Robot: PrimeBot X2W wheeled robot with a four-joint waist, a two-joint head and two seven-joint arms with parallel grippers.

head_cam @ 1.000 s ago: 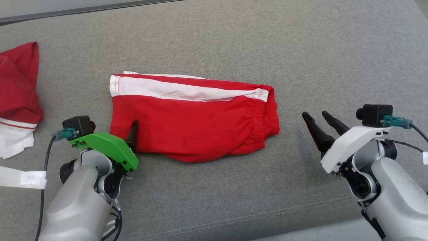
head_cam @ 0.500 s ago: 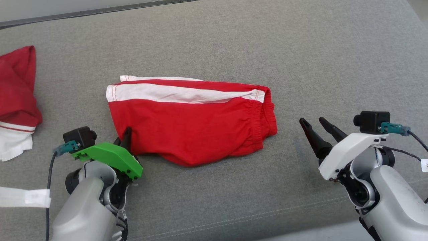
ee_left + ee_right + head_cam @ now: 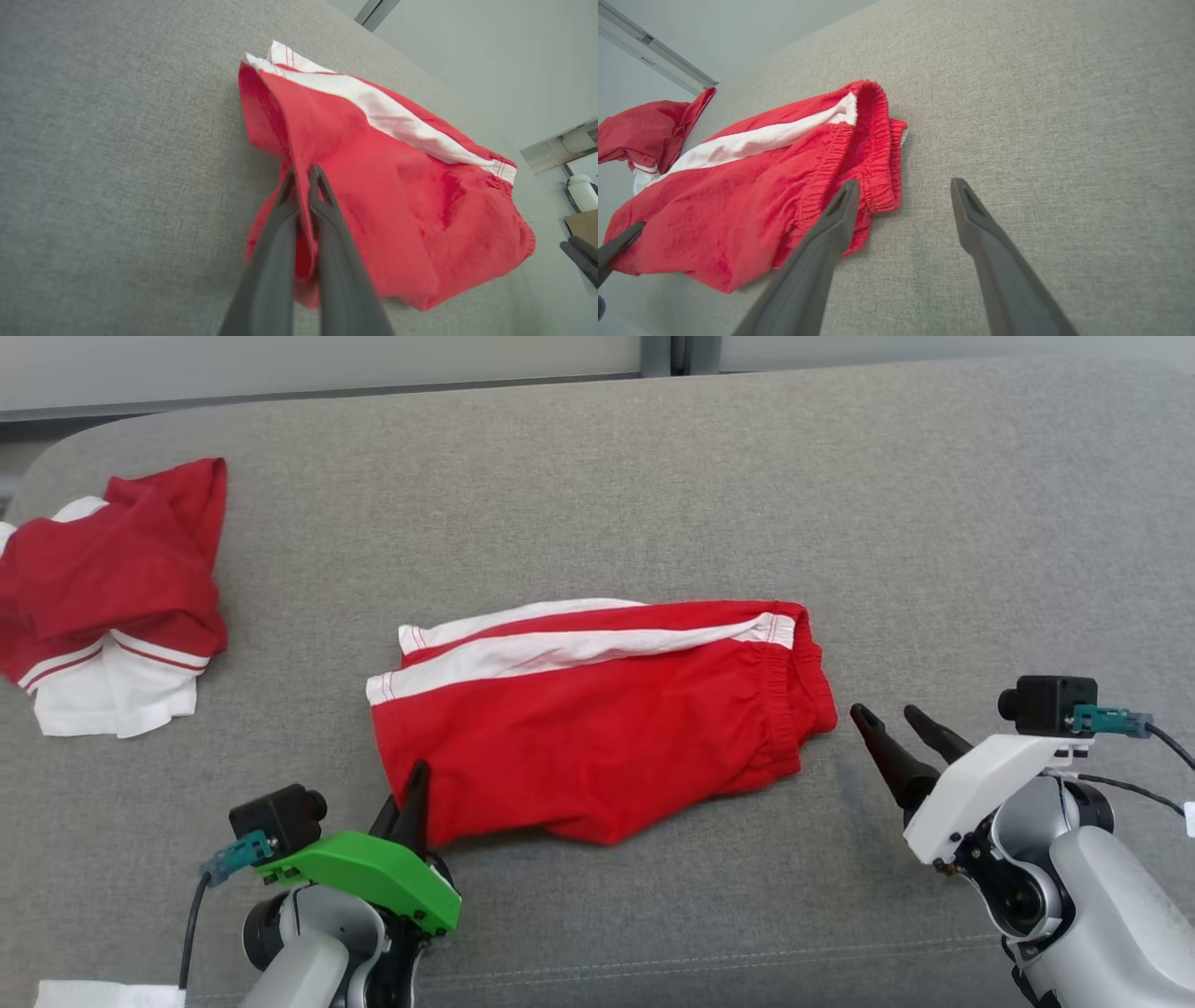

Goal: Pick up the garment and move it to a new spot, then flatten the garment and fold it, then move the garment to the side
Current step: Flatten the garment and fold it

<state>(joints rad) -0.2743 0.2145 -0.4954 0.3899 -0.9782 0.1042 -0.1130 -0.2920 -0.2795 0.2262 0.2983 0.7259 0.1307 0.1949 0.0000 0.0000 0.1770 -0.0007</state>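
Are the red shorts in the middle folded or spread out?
Folded, leg over leg: the shorts show two stacked hems at one end and the waistband doubled at the other.

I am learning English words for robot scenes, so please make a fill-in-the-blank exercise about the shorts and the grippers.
1. The left gripper has its jaws ____ on the red shorts.
2. The right gripper has its jaws ____, near the waistband.
3. The stripe along the shorts is ____.
Missing words: shut; open; white.
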